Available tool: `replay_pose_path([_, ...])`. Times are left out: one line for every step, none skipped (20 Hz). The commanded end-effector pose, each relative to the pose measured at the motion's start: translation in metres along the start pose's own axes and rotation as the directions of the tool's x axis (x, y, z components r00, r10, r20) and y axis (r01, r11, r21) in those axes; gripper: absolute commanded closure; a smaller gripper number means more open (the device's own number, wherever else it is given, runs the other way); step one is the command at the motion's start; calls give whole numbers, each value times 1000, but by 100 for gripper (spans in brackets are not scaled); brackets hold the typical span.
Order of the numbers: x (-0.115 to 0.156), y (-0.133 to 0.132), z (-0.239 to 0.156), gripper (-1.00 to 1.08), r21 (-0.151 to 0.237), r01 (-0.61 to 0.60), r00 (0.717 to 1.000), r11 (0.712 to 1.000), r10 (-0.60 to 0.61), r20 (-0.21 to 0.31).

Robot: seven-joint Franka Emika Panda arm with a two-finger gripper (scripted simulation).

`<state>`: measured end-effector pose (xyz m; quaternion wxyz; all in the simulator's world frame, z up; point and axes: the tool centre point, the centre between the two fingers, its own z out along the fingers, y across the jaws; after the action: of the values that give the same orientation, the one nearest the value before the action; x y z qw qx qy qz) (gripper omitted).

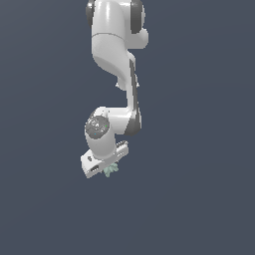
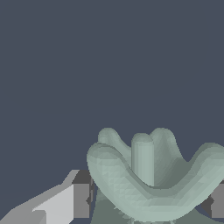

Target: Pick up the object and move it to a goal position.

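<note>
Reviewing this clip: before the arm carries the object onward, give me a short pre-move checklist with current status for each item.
1. Object sits between the fingers: ok, one finger shows on each side in the wrist view.
2. Gripper shut on object: ok.
3. Contact firm: cannot tell.
4. Object lifted off any surface: cannot tell; plain dark background gives no reference.
5. Goal position in sight: not ok; no marker in either view.
6. Obstacles nearby: ok, none visible.

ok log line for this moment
arm: over floor | fingers: either side of object | gripper: shut on object | goal: not visible
</note>
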<state>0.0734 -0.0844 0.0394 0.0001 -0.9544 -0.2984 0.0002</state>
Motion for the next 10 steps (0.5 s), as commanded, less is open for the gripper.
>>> replay_pose_path([0, 0, 0, 108, 0, 0, 1000, 1000, 0, 0])
replay_pose_path([0, 0, 0, 108, 0, 0, 1000, 1000, 0, 0])
replay_pose_path([0, 0, 0, 108, 0, 0, 1000, 1000, 0, 0])
replay_pose_path([0, 0, 0, 108, 0, 0, 1000, 1000, 0, 0])
replay_pose_path([0, 0, 0, 108, 0, 0, 1000, 1000, 0, 0])
replay_pose_path([0, 0, 0, 108, 0, 0, 1000, 1000, 0, 0])
replay_pose_path([0, 0, 0, 108, 0, 0, 1000, 1000, 0, 0])
replay_pose_path([0, 0, 0, 108, 0, 0, 1000, 1000, 0, 0])
replay_pose_path([0, 0, -1, 108, 0, 0, 1000, 1000, 0, 0])
replay_pose_path([0, -1, -2, 108, 0, 0, 1000, 1000, 0, 0])
